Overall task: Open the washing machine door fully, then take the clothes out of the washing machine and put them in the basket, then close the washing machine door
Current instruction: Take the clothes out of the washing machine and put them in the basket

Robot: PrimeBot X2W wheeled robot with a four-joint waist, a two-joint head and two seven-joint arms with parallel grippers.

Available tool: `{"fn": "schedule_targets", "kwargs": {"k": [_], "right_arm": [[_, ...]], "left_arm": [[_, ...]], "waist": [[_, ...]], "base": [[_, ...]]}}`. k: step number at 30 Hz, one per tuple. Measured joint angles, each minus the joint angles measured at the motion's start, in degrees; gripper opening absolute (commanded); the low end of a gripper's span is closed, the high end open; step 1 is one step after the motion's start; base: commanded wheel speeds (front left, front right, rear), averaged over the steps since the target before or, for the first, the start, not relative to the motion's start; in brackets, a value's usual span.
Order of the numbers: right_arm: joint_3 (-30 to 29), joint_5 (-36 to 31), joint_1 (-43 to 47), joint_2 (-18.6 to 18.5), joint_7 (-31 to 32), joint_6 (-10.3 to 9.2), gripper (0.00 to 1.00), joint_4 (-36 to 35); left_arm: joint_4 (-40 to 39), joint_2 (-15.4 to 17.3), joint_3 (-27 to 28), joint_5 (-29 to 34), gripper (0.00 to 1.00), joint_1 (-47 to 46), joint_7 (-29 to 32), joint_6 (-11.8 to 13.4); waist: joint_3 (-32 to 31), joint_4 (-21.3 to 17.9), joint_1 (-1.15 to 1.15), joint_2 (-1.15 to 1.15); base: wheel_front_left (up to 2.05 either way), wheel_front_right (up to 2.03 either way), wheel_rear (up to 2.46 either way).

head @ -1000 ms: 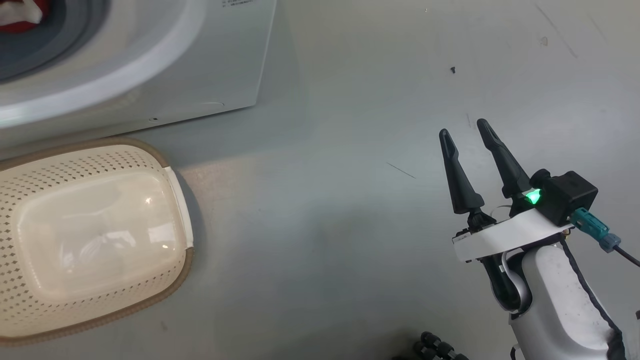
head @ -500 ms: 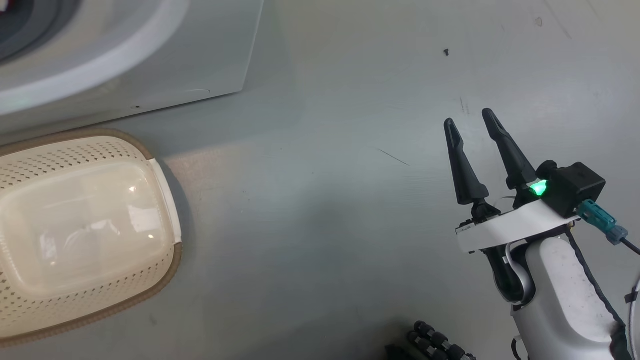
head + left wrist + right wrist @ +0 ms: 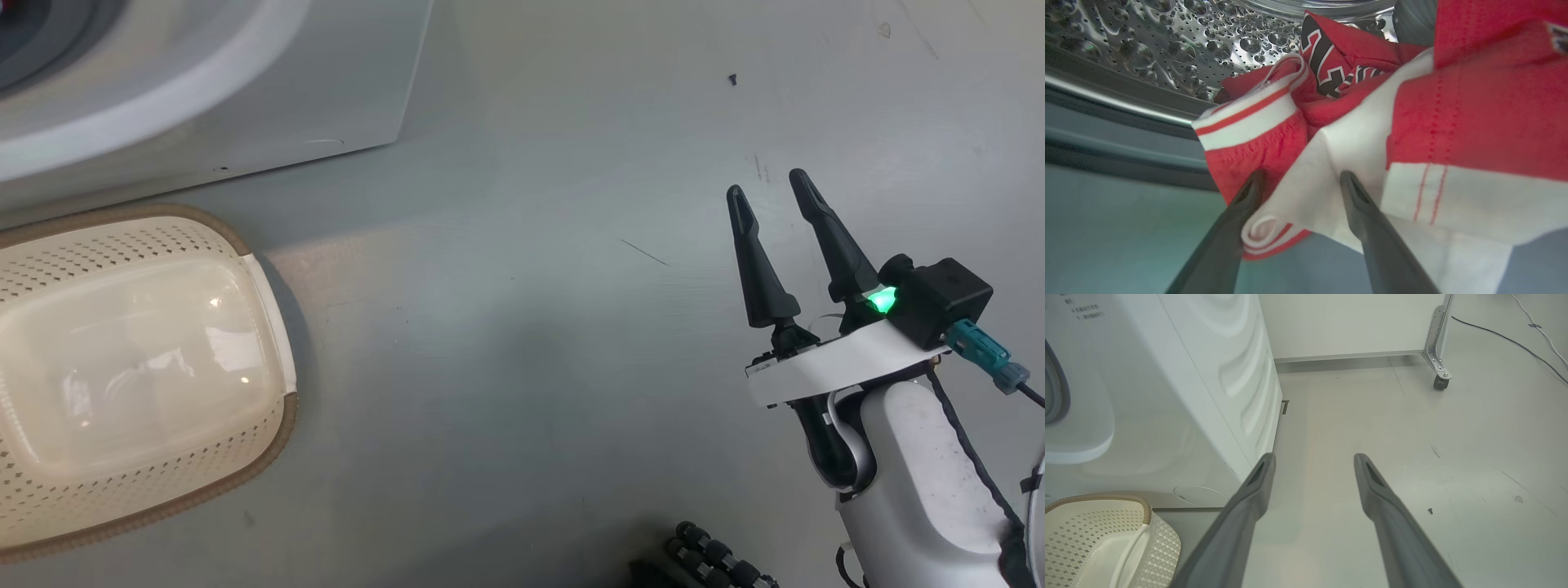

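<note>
place: lab or test bay | evidence: white front-loading washing machine (image 3: 1167, 396) standing on bare smooth grey floor (image 3: 1372, 424) | white partition panel (image 3: 1351, 322) on metal bracket with caster wheel (image 3: 1438, 365) | thin dark cable (image 3: 1506, 337) and small dark screw (image 3: 1430, 511) lying loose

Head view looked steeply down, shared basket (image 3: 122, 249) and washing machine (image 3: 343, 73) with forward-facing right wrist view, left wrist view sat close against clothes (image 3: 1474, 102).

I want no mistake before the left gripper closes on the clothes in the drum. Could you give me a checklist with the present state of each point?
1. Fold of the clothes between the fingers of the left gripper: ok.
2. That gripper open, not yet closed on them: ok.
3. Empty basket beside the washing machine: ok.
4. Open right gripper over the floor: ok.
5. Fully open washing machine door: cannot tell.
</note>
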Motion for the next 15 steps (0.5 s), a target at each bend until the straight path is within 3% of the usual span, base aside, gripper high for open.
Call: {"fn": "schedule_targets", "kwargs": {"k": [2, 15], "right_arm": [[0.0, 0.0, -0.1, 0.0, 0.0, 0.0, 1.0, 0.0], [-0.4, 0.0, -0.5, -0.1, 0.0, 0.0, 1.0, 0.3]], "left_arm": [[0.5, -0.5, 0.0, -0.2, 0.0, -0.4, 0.0, 0.0], [4.5, -2.4, -0.1, -0.2, 0.0, -1.4, -4.3, 0.0]], "waist": [[0.0, 0.0, 0.0, 0.0], [-1.1, 0.7, 0.0, 0.0]], "base": [[0.0, 0.0, 0.0], [0.0, 0.0, 0.0]]}}
